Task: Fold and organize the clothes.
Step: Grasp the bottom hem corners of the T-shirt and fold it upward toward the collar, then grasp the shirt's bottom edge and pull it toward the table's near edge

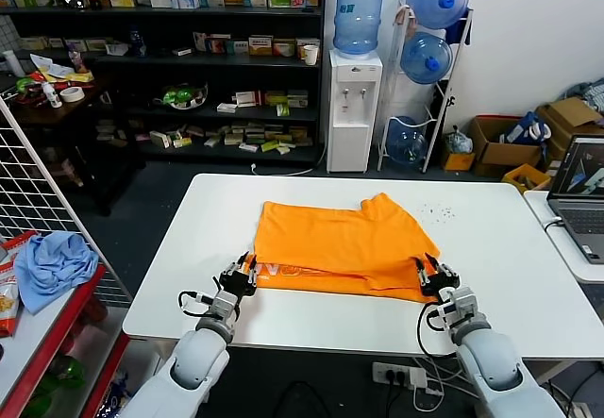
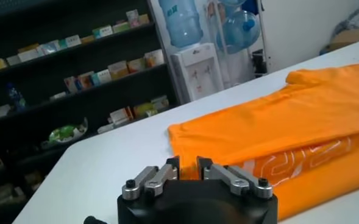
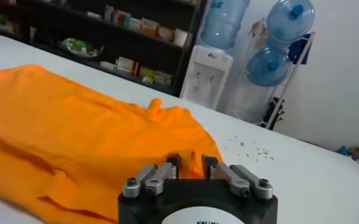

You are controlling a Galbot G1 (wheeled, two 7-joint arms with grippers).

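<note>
The clothes, one bright orange T-shirt (image 1: 349, 243), lie folded in half across the middle of the white table (image 1: 212, 239). White lettering (image 1: 271, 269) shows along the near edge of the lower layer. My left gripper (image 1: 241, 272) is at the shirt's near left corner. In the left wrist view this gripper (image 2: 188, 163) is open, with the shirt's edge (image 2: 289, 122) between its fingers. My right gripper (image 1: 432, 272) is at the near right corner. In the right wrist view that gripper (image 3: 191, 161) is also open, and a small ridge of the shirt (image 3: 75, 122) stands loose between its fingers.
A light blue cloth (image 1: 55, 262) lies on a red shelf at the left, in front of a wire grid (image 1: 38, 182). A laptop (image 1: 580, 187) sits on a side table at the right. Beyond the table are a water dispenser (image 1: 354, 107) and dark shelves (image 1: 189, 59).
</note>
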